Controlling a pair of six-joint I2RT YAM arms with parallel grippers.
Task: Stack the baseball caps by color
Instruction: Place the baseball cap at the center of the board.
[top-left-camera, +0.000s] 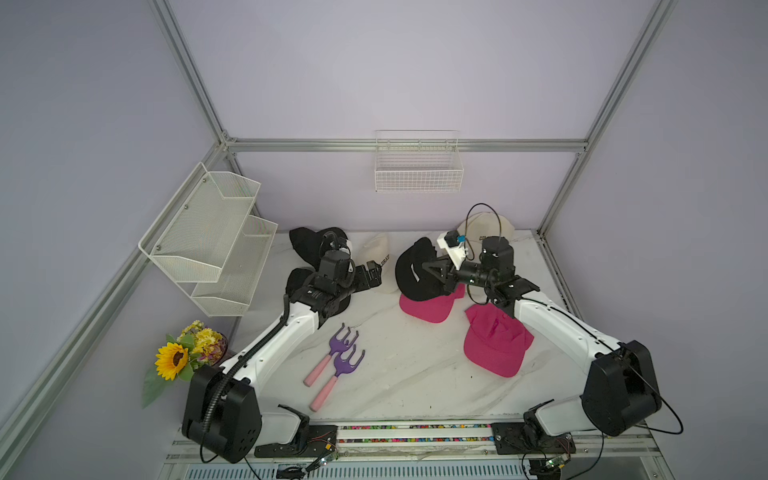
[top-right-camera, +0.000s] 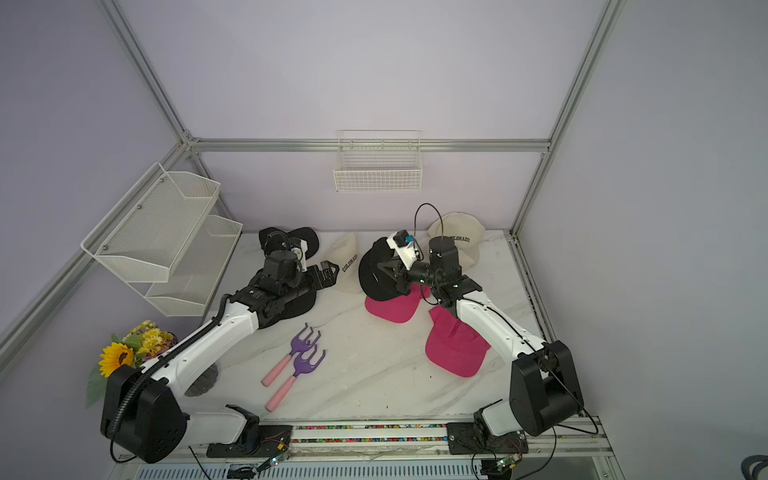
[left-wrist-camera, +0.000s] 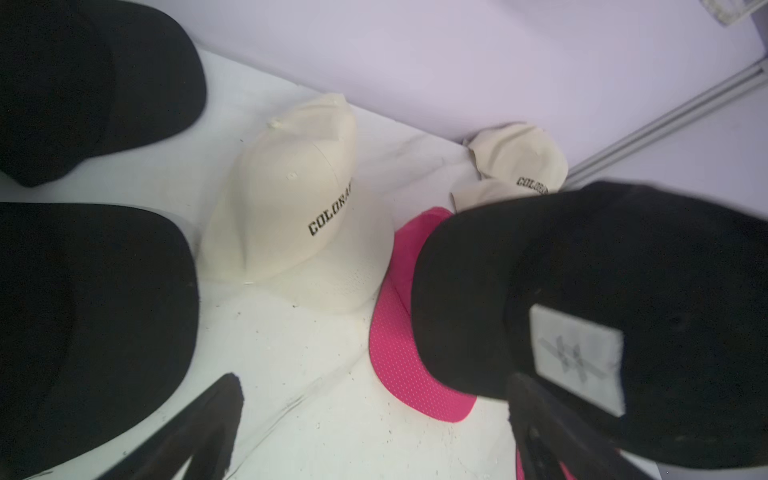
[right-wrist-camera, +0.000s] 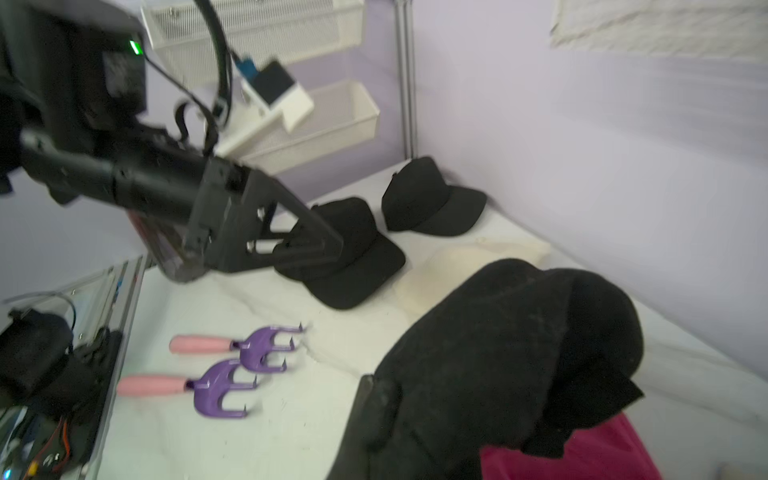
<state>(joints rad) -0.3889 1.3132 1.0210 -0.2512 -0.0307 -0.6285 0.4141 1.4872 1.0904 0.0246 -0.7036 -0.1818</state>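
1. Caps lie spread over the white table (top-left-camera: 399, 374).
2. My left gripper (top-left-camera: 374, 273) hangs over the middle of the far edge, near a cream cap (top-left-camera: 380, 259). Its jaws stand wide apart and hold nothing. The left wrist view shows this best: I see the fingers (left-wrist-camera: 208, 415) with only table and part of a pink cap's brim in the gap.
3. My right gripper (top-left-camera: 430, 269) is pinched tight on a black cap (top-left-camera: 409, 274). It holds the cap up over a pink cap (top-left-camera: 428, 309).
4. The left wrist view best shows the white tag (left-wrist-camera: 577, 357) inside that held cap.
5. In both top views my left arm (top-left-camera: 274, 345) hides much of two more caps near the far left corner. The right wrist view shows more of them: the back black cap (right-wrist-camera: 432, 199) by the wall and the front black cap (right-wrist-camera: 353, 257) beside it.
6. The corner cream cap (top-right-camera: 457, 237) sits in the far right corner. A top view shows its whole word, COLORADO.
7. A second pink cap (top-left-camera: 494, 349) lies near the right edge.
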